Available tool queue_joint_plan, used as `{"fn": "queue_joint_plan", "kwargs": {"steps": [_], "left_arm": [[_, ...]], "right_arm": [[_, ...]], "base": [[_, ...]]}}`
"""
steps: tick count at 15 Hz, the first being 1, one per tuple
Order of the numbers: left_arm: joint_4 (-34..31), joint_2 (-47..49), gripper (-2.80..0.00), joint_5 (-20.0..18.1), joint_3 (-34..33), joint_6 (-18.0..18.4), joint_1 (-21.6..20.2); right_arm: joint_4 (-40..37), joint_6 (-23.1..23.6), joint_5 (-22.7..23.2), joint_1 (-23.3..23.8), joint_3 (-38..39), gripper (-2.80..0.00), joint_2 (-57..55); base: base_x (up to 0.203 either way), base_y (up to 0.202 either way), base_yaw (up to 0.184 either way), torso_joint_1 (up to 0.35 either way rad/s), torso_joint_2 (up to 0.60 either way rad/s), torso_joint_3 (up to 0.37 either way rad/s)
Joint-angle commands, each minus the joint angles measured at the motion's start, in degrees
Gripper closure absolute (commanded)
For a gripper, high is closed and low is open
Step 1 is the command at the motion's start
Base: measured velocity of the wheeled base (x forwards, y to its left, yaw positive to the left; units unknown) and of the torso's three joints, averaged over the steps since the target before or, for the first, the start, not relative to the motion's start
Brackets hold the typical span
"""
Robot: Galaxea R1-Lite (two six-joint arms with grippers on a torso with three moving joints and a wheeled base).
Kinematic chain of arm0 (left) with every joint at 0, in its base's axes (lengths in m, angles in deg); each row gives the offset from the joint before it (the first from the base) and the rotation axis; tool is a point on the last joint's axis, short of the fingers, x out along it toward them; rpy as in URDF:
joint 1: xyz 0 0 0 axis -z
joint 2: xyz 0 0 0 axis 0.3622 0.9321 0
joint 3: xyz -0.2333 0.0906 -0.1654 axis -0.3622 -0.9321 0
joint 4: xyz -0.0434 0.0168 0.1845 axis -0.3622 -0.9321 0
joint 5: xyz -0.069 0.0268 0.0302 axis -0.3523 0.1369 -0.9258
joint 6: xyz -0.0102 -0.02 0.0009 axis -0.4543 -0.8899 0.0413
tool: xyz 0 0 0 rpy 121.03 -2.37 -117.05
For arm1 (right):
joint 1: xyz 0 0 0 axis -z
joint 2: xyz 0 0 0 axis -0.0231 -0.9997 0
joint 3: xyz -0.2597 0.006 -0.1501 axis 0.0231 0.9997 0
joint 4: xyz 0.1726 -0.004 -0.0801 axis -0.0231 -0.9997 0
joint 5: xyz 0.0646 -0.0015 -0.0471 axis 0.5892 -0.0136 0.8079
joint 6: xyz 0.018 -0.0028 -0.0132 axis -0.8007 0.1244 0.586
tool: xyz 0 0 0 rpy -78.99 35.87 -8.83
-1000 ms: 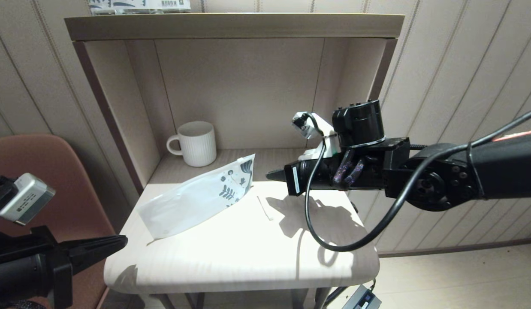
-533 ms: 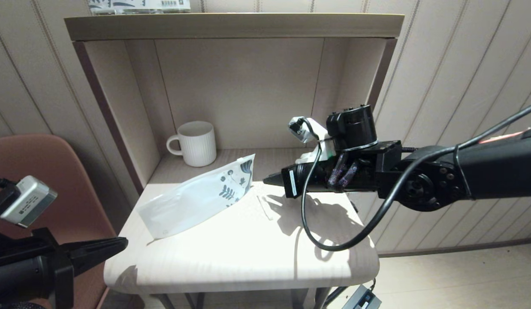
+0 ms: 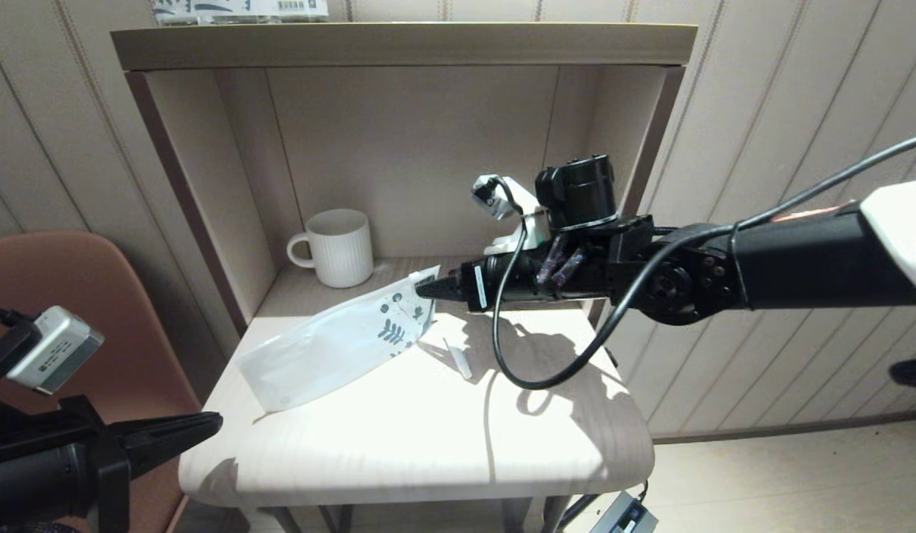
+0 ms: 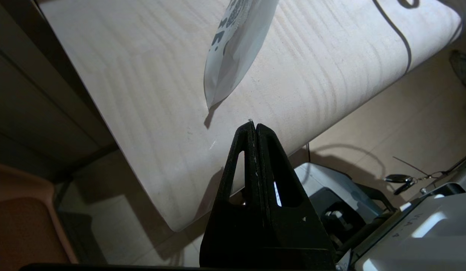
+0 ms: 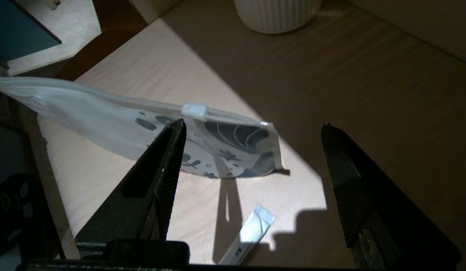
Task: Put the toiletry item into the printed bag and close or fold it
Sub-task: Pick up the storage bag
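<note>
the head view looks forward and down over the desk [image 3: 428,437] from a little way back. the left wrist view looks along its hand [image 4: 254,126] at the desk's near edge. the right wrist view sits close above the printed bag [image 5: 225,146], which all three views share.

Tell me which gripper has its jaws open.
The right gripper, reaching in beside the printed end of the bag, has its jaws spread wide. The left gripper, low off the table's near corner, has them pressed together.
</note>
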Motion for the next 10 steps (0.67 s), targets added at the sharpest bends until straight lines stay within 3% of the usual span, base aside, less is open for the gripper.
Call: {"fn": "queue_joint_plan", "kwargs": {"steps": [1, 4, 10], "left_arm": [[0.05, 0.1, 0.0, -0.14, -0.04, 0.03, 0.0], [0.14, 0.35, 0.0, -0.14, -0.75, 0.06, 0.0], [0.05, 0.62, 0.0, -0.4, -0.74, 0.03, 0.0]], "right_arm": [[-0.98, -0.01, 0.46, -0.35, -5.52, -2.8, -5.36], [-5.06, -0.09, 3.3, -1.47, -10.24, -2.8, -8.49], [-4.47, 0.55, 3.57, -1.84, -3.52, -2.8, -4.93]], "base": [[0.0, 0.0, 0.0, 0.0, 0.0, 0.0], [0.0, 0.0, 0.0, 0.0, 0.0, 0.0], [0.0, 0.0, 0.0, 0.0, 0.0, 0.0]]}}
